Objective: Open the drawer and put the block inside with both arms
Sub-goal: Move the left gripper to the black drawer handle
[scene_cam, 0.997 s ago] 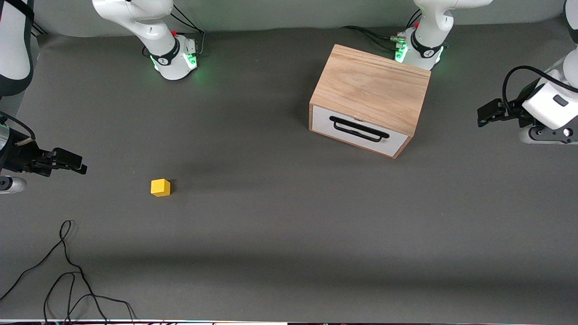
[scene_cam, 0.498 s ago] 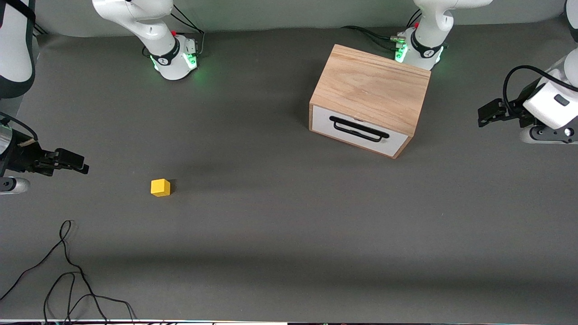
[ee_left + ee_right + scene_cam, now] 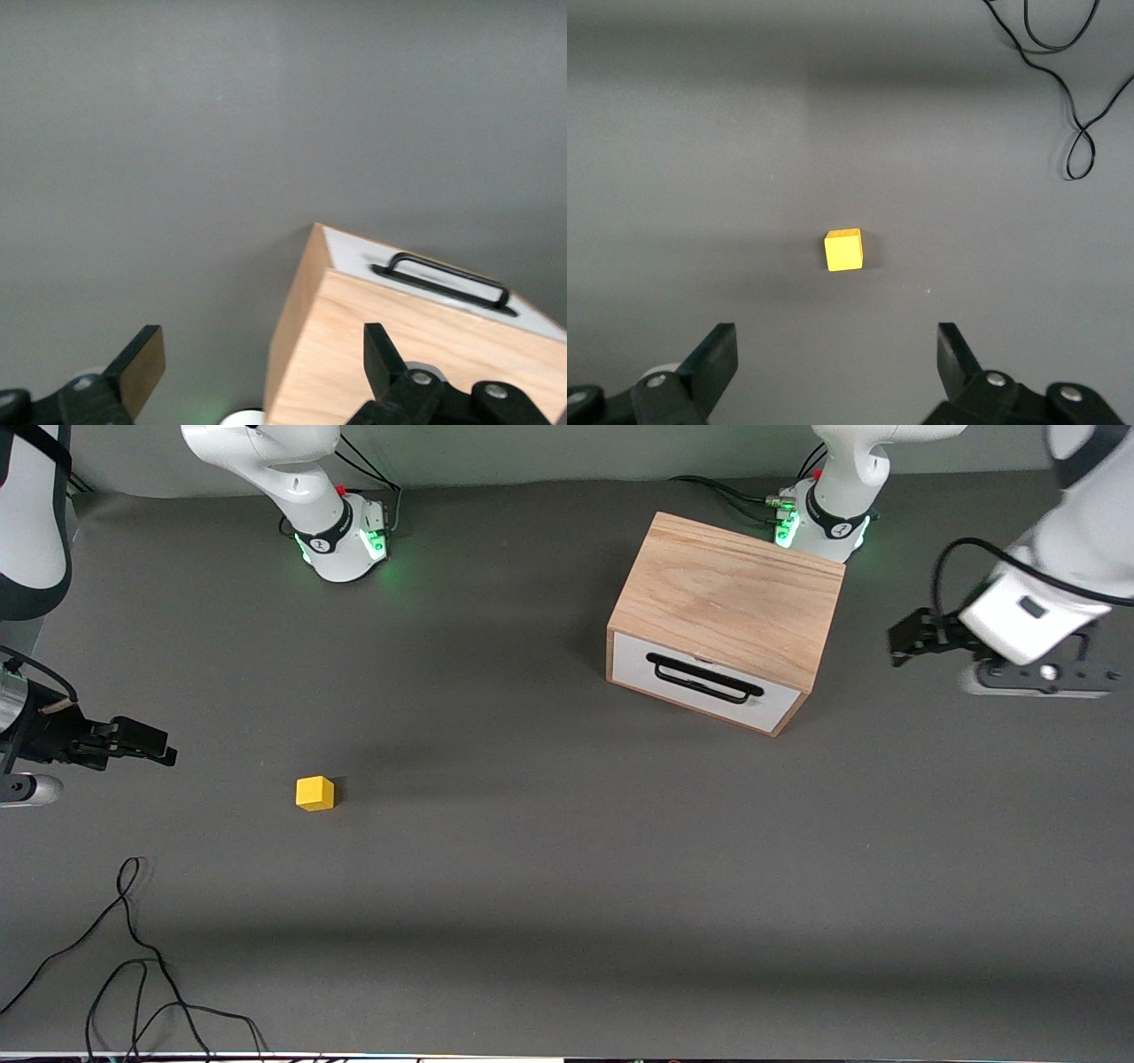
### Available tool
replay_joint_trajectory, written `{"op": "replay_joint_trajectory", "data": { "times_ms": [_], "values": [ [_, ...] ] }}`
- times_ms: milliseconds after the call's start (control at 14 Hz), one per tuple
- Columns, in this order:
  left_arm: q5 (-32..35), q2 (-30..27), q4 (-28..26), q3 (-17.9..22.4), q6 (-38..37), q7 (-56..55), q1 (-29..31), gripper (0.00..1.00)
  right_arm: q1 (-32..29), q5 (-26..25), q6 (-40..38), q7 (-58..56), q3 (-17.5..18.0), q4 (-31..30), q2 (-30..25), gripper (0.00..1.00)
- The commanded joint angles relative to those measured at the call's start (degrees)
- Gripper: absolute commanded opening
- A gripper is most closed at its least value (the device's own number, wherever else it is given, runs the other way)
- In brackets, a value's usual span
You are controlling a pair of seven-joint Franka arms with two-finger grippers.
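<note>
The light oak box (image 3: 731, 598) stands near the left arm's base, its white drawer (image 3: 704, 682) shut, black bar handle (image 3: 704, 677) facing the front camera. The box (image 3: 381, 354) and handle (image 3: 447, 279) also show in the left wrist view. The yellow block (image 3: 314, 793) lies on the grey mat toward the right arm's end; it shows in the right wrist view (image 3: 843, 250). My left gripper (image 3: 899, 646) is open and empty, in the air beside the box at the left arm's end. My right gripper (image 3: 159, 753) is open and empty, in the air beside the block.
A loose black cable (image 3: 133, 948) lies on the mat near the front camera at the right arm's end; it shows in the right wrist view (image 3: 1063, 71). The arm bases (image 3: 341, 536) (image 3: 824, 518) stand along the back edge.
My left gripper has moved toward the box and slightly up. My right gripper has stayed still. The box and block have not moved.
</note>
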Motion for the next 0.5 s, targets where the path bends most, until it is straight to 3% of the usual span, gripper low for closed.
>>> {"op": "replay_joint_trajectory", "data": {
  "times_ms": [0,214,427],
  "values": [
    [-0.3,0.6,1.1,-4.4,-0.3,-14.3,-0.8,1.00,0.2,0.1,-0.1,0.7,-0.1,-0.7,-0.6,1.00],
    [-2.7,2.3,1.8,-8.8,1.6,-37.6,-1.0,1.00,0.4,0.1,0.1,0.7,-0.1,-1.1,-0.4,1.00],
    [-1.9,4.1,1.8,-12.8,7.6,-68.4,-3.1,1.00,0.5,0.0,0.2,0.6,-0.1,-1.8,-0.5,1.00]
  ]
}}
